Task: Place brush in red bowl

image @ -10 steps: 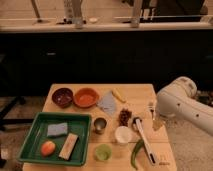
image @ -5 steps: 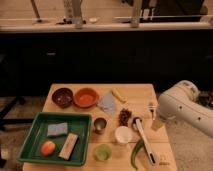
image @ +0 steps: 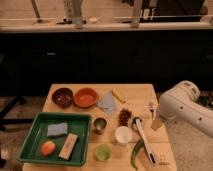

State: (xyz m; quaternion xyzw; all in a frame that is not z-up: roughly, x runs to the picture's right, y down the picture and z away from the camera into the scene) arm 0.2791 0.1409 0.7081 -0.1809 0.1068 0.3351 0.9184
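Observation:
The brush [image: 143, 140] lies on the wooden table's right side, its dark round head toward the back and its white handle pointing to the front edge. The red bowl [image: 86, 97] stands at the back left of the table, beside a dark bowl [image: 62, 96]. My white arm [image: 185, 107] reaches in from the right. My gripper [image: 157, 122] is at its lower end, over the table's right edge, just right of the brush head and apart from it.
A green pepper [image: 136, 152] lies left of the brush handle. A fork [image: 151, 107], a dark cone-like thing [image: 124, 116], a grey cloth [image: 106, 103], a white cup [image: 123, 134], a metal cup [image: 100, 125] and a green cup [image: 103, 152] stand nearby. A green tray [image: 62, 116] fills the front left.
My arm has shifted slightly to the right. The brush and the other things have not moved.

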